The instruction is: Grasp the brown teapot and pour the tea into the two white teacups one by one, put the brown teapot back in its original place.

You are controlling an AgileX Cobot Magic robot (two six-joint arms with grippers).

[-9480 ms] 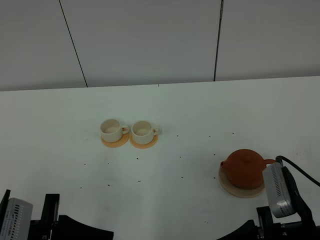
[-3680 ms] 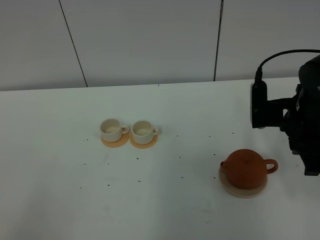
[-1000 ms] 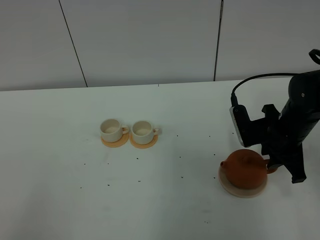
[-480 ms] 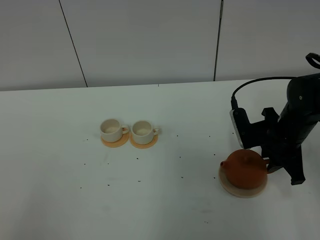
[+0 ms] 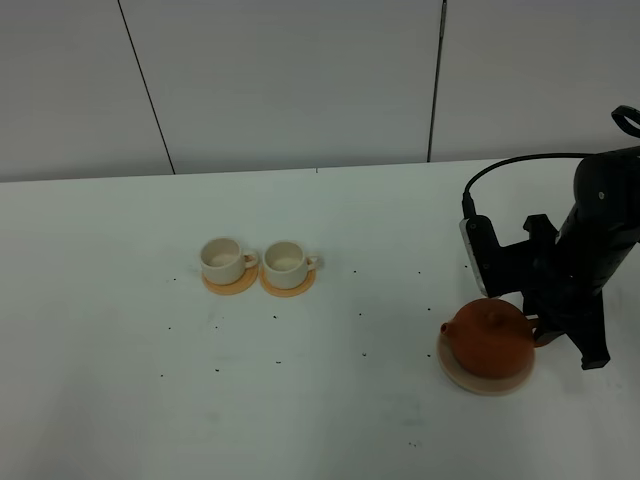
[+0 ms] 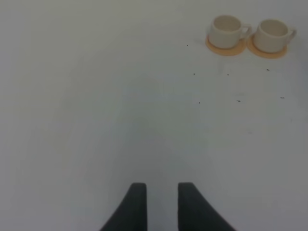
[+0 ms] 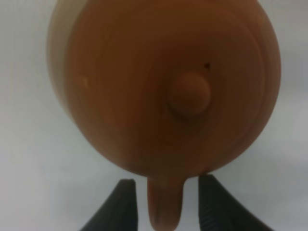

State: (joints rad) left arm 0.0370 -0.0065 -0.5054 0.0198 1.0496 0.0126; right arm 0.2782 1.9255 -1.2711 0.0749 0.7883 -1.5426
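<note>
The brown teapot (image 5: 488,338) sits on its pale round coaster (image 5: 484,381) at the right of the table. My right gripper (image 5: 545,334) has come down at the pot's handle side. In the right wrist view its gripper (image 7: 168,208) is open. The loop handle (image 7: 165,204) stands between the two dark fingers (image 7: 126,207) with a gap on each side, and the knobbed lid (image 7: 190,94) faces the camera. The two white teacups (image 5: 222,258) (image 5: 285,259) stand side by side on orange coasters at centre left, also seen as cups (image 6: 226,30) (image 6: 272,34). No tea is visible. My left gripper (image 6: 162,204) hovers over bare table, jaws narrowly apart and empty.
The white table (image 5: 330,400) carries small dark specks. A grey panelled wall (image 5: 300,80) rises behind its far edge. The right arm's black cable (image 5: 500,165) loops above the teapot.
Over the last second the right arm has shifted only slightly at the teapot's handle. Teapot and cups have stayed where they were.
</note>
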